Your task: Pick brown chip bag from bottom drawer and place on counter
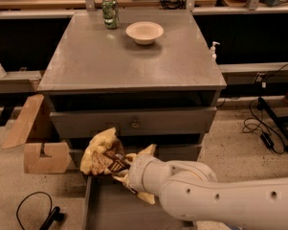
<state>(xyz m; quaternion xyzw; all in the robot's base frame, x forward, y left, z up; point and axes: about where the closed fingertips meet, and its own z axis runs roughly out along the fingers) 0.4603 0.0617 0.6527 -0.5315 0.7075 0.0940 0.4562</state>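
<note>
The brown chip bag (103, 155) is a crinkled tan bag with a dark centre, held up above the left part of the open bottom drawer (119, 210), in front of the upper drawer fronts. My gripper (127, 169) reaches in from the lower right on its white arm and is shut on the bag's right side; the bag hides the fingertips. The counter (129, 56) is the grey cabinet top above.
A green soda can (110, 12) and a white bowl (144, 32) stand at the back of the counter. A cardboard box (36, 145) sits on the floor to the left. Cables (263, 128) lie on the floor to the right. A black cable (38, 214) lies at lower left.
</note>
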